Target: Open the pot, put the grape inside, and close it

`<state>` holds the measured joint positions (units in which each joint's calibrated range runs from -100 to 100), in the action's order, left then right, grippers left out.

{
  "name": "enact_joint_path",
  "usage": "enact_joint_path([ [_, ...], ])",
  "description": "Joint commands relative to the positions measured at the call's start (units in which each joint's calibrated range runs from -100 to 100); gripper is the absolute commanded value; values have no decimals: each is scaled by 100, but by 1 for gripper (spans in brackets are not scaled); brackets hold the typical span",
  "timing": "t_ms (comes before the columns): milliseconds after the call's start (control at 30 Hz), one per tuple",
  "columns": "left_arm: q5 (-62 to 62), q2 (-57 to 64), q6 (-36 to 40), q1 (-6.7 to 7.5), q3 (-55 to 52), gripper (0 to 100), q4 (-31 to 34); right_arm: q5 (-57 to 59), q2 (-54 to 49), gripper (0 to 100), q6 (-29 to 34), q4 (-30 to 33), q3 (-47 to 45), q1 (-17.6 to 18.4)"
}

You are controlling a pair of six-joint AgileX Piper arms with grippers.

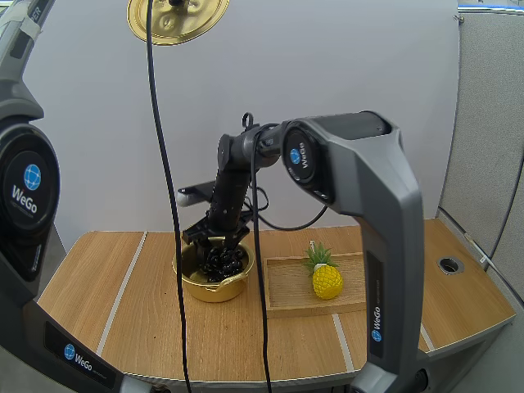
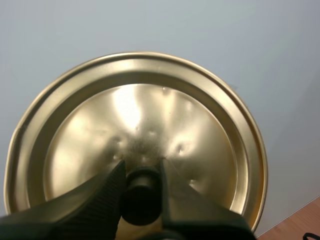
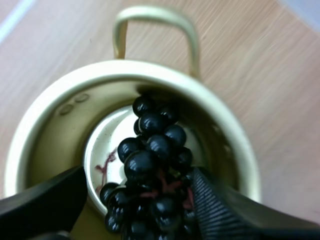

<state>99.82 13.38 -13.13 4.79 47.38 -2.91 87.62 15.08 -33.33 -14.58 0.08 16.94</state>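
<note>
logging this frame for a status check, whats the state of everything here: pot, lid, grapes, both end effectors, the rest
pot: open, upright on the table
lid: off the pot, held up in the air
knob: pinched by the left end effector
grapes: down inside the pot
left end effector: shut on the lid
right end effector: open, over the pot, astride the grapes
wooden tray: flat on the table beside the pot
pineapple: on its side on the wooden tray
</note>
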Motion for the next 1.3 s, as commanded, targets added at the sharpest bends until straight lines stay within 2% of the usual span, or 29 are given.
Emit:
enact_joint_path([
  [0,-216,18,27,15,60,0,48,46,-421,100,23,71,-15,-23],
  [267,-216,18,27,15,60,0,48,275,-1111,100,52,145,-15,-23],
  [667,-216,18,27,15,60,0,48,1238,-2023,100,128,686,-15,-23],
  [1267,-216,18,27,15,60,0,48,1238,-3408,100,471,1125,-118,-23],
])
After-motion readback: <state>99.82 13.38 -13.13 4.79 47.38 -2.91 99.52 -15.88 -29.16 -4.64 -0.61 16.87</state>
